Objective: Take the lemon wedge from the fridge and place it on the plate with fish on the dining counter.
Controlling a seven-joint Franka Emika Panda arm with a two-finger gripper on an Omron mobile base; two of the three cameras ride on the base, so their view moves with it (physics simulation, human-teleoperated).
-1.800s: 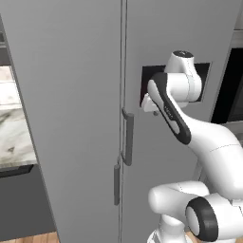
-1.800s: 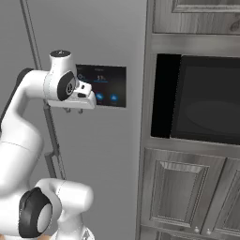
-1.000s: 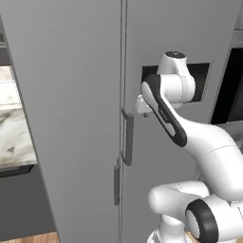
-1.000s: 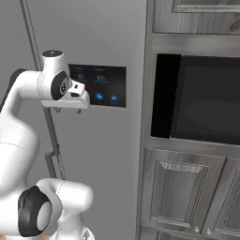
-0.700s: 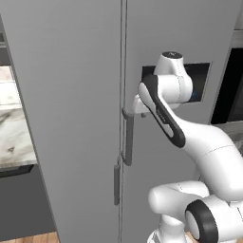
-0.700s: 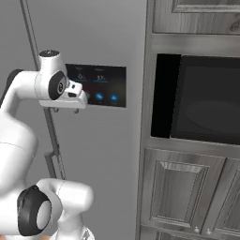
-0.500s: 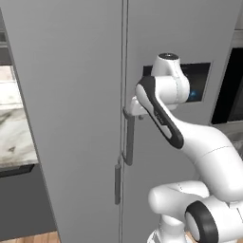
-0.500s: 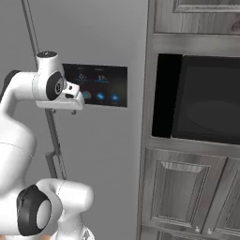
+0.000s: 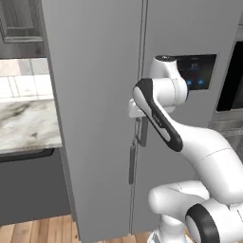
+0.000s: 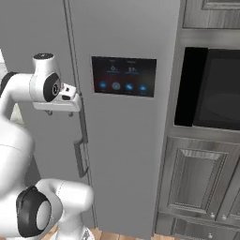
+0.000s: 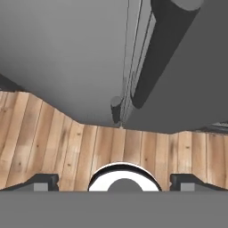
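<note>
Pincer [image 11: 114, 180] agape — hand view shows floorboards [image 11: 53, 147].

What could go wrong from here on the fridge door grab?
The claw is open above the right door's handle, not around it; closing now would likely catch nothing. The left door's handle sits lower down across the seam, so a low sideways slip could hook the wrong door of the fridge.

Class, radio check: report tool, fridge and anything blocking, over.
Tool open, empty, pointing down beside the door handle. Fridge doors shut, lemon unseen. Nothing blocking the handle.
</note>
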